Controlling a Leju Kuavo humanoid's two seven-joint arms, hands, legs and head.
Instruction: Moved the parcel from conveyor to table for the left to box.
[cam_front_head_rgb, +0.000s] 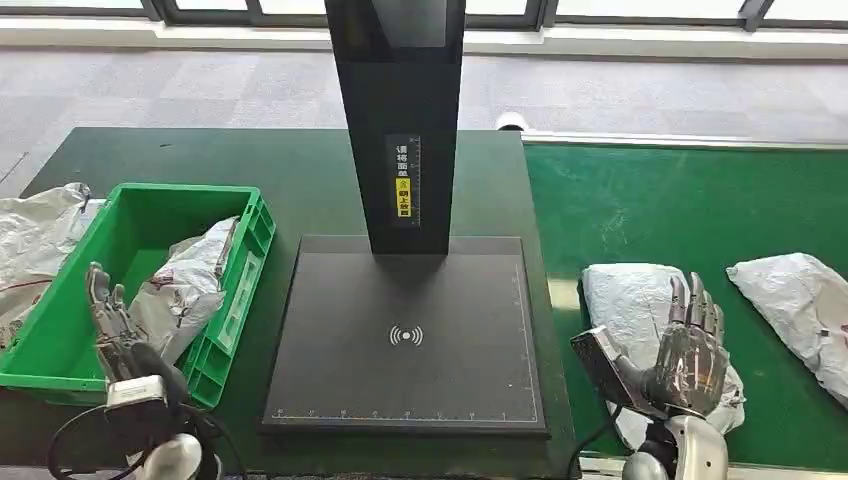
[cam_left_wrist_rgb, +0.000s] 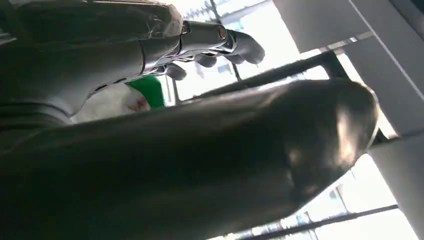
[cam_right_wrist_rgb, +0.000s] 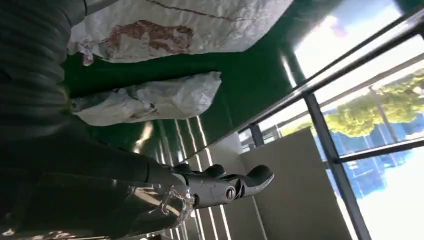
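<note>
Right hand: the right hand (cam_front_head_rgb: 690, 345) is raised over the green conveyor (cam_front_head_rgb: 690, 200), fingers (cam_front_head_rgb: 697, 305) extended and apart, holding nothing.
Parcel: a white poly parcel (cam_front_head_rgb: 630, 305) lies flat on the conveyor, directly under and just beyond those fingers; whether they touch it cannot be told.
Long axis: the parcel's length runs roughly away from the robot, nearly in line with the right fingers.
Second parcel: another white parcel (cam_front_head_rgb: 795, 300) lies further out on the right fingers' outer side, apart from the first.
Left hand: the left hand (cam_front_head_rgb: 115, 325) is held up at the near edge of the green crate (cam_front_head_rgb: 60, 355), fingers straight and released, holding nothing.
Crate contents: a bagged parcel (cam_front_head_rgb: 190, 280) already sits inside, just beyond the left fingers.
Worktop: the dark worktop (cam_front_head_rgb: 300, 185) carries a black scanning pad (cam_front_head_rgb: 405, 340) with an upright post, lying between the two hands.
Nearer hand: the right, by far; the left is well apart from the conveyor parcel.
Judgement: the grasp has not yet been made; the coming move looks like a lowering and closing of the right fingers, then a carry inward toward the pad.
</note>
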